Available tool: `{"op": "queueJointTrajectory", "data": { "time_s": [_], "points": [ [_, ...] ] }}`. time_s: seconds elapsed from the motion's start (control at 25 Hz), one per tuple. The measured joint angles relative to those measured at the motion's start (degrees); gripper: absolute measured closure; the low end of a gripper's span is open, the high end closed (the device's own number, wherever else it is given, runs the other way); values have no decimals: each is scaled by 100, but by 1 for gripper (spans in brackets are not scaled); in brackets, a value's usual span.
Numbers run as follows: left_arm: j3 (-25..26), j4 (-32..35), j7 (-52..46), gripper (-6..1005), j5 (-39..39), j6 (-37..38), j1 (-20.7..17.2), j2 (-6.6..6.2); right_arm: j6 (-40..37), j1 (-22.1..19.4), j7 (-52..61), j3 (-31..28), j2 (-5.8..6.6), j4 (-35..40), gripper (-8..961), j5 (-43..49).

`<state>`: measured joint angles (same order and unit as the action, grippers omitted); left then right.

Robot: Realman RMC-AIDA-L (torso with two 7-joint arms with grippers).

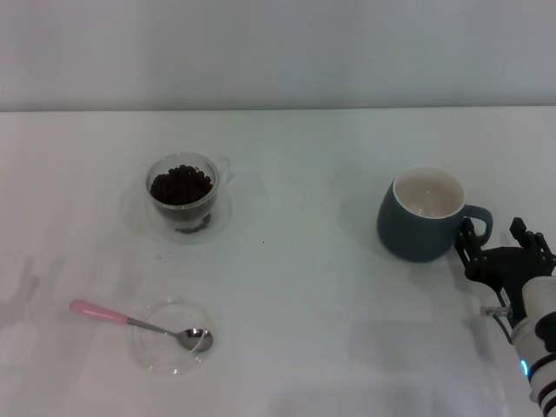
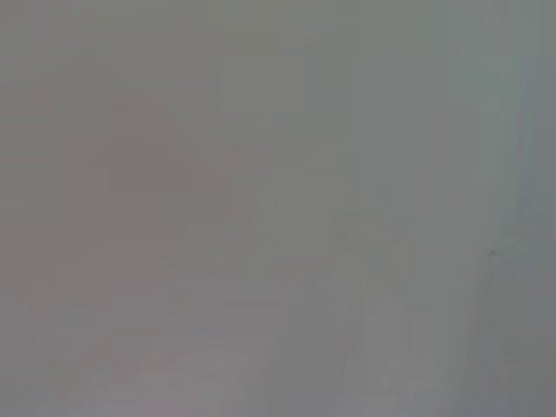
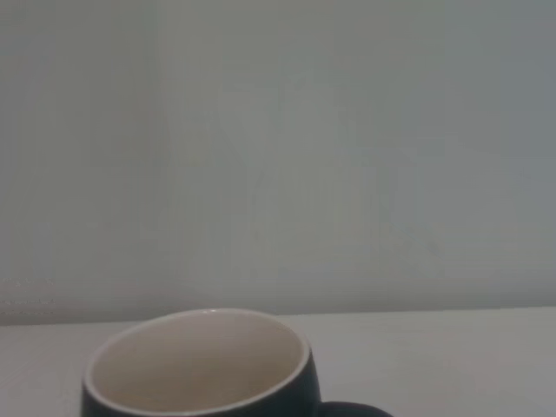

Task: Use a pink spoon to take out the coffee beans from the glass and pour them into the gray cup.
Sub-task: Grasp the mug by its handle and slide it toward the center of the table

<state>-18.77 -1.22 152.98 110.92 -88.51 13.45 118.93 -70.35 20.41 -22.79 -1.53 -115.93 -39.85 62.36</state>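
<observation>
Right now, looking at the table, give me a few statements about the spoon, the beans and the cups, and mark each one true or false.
1. The coffee beans are in the glass. True.
2. The pink spoon stands inside the gray cup. False: it lies with its bowl on a clear dish.
3. The gray cup holds beans. False: its inside shows none.
4. The right tool is beside the gray cup's handle. True.
5. The left tool grips the spoon. False: it is out of sight.
</observation>
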Motion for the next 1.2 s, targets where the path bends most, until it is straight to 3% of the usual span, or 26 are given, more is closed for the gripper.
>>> {"op": "queueJointTrajectory", "data": {
  "time_s": [0.8, 1.04, 1.12, 1.2],
  "points": [
    [14, 18, -5, 112, 79, 38, -36, -2, 451, 139, 185, -145, -3, 274, 403, 394],
    [13, 17, -5, 112, 79, 40, -52, -1, 456, 139, 191, -146, 1, 309, 639, 409],
    [13, 17, -5, 112, 79, 41, -53, -1, 457, 139, 227, -142, 2, 332, 801, 409],
    [13, 17, -5, 112, 78, 41, -53, -1, 457, 139, 304, -119, 11, 352, 802, 412]
  ]
}}
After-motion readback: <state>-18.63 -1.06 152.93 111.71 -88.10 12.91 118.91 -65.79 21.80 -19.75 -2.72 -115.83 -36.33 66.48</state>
